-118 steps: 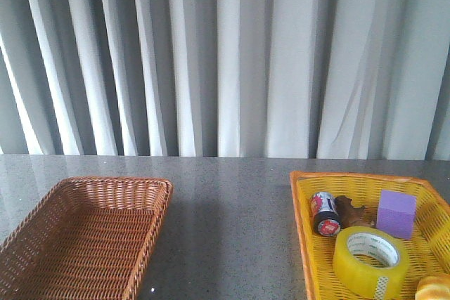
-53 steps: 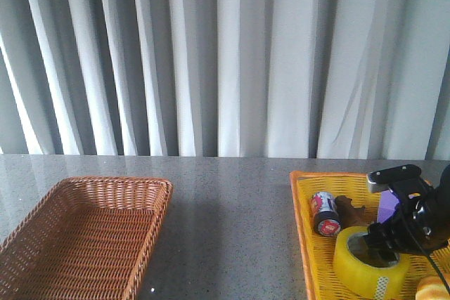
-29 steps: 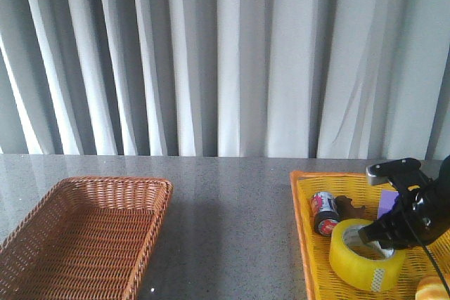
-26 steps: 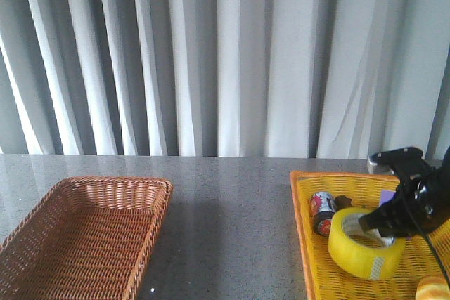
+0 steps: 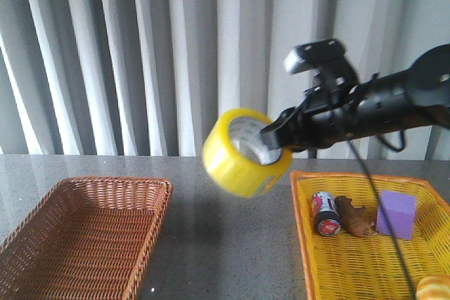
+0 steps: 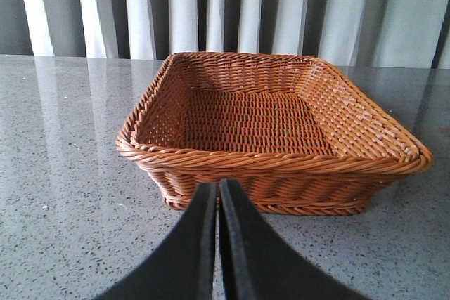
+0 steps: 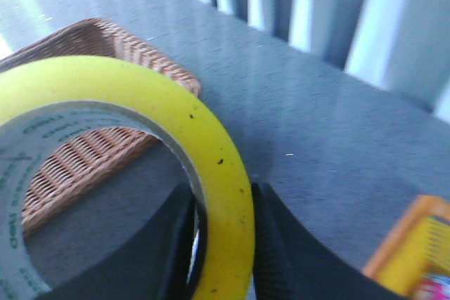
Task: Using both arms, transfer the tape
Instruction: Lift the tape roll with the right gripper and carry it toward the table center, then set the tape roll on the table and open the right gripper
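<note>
One arm is visible to you in the front view: the right arm (image 5: 394, 100) reaches in from the right, raised well above the table (image 5: 225, 230), and its gripper (image 5: 275, 133) is clamped on the wall of the tape (image 5: 242, 152) — one finger inside the core, the other outside. You will find the yellow roll held in the air, tilted, over the bare strip of table between the brown wicker basket (image 5: 77, 240) on the left and the yellow basket (image 5: 373, 237) on the right. Inside the yellow basket you can see a small red-and-white can (image 5: 325, 213), a brown object (image 5: 354, 217) just beside it, a purple block (image 5: 396, 213), and an orange item (image 5: 434, 288) cut off at the corner. In the left wrist view, you see the left gripper (image 6: 217, 194) with its two black fingers (image 6: 199, 244) pressed together, holding nothing, low over the table and pointing at the near wall of the brown wicker basket (image 6: 267, 124). In the right wrist view, you see the tape (image 7: 133, 138) filling much of the frame, its rim pinched between the two black fingers (image 7: 271, 244) — green print shows on the white core. Below it lie the table, a corner of the brown wicker basket (image 7: 105, 40) and an edge of the yellow basket (image 7: 411, 244).
</note>
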Robot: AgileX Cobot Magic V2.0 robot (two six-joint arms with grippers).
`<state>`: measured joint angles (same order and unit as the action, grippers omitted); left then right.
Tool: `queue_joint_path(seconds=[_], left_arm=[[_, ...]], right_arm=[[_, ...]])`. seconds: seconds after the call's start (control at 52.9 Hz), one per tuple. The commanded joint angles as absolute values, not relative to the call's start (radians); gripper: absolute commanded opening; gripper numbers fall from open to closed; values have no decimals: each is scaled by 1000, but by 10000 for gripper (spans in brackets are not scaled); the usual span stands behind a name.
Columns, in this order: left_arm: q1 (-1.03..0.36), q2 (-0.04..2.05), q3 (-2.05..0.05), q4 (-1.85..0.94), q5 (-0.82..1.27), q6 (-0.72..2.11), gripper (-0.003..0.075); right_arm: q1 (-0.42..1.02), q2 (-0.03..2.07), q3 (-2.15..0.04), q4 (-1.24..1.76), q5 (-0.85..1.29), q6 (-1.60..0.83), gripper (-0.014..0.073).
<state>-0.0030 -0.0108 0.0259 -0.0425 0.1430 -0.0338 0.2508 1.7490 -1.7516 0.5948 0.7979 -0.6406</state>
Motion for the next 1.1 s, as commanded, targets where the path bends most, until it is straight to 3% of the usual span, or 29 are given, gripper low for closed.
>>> queue_joint_path(seconds=[0.0,0.208,0.359,0.661,0.774,0.963,1.077], left_arm=[[-11,-26,-2,-45,73,-42,-6],[-11,-26,-2,-45,73,-42,-6],[-11,-26,-2,-45,73,-42,-6],[-11,-26,-2,-45,73,-42,-6],[-11,-26,-2,-45,73,-42,-6],[-11,-26,-2,-45,73,-42,-6],[-11,-26,-2,-45,73,-42,-6]], right_arm=[[294,1797,-1780,630,740,-672,-4],[341,1958,-1780,561,766,-666,10],[340,2024,-1780,552,810,-665,70],[340,2035,-1780,552,844,-656,380],[340,2029,-1781,555,833,-643,456],[337,1947,-1833,551,839,-566,454],[337,1826,-1864,548,858,-561,399]])
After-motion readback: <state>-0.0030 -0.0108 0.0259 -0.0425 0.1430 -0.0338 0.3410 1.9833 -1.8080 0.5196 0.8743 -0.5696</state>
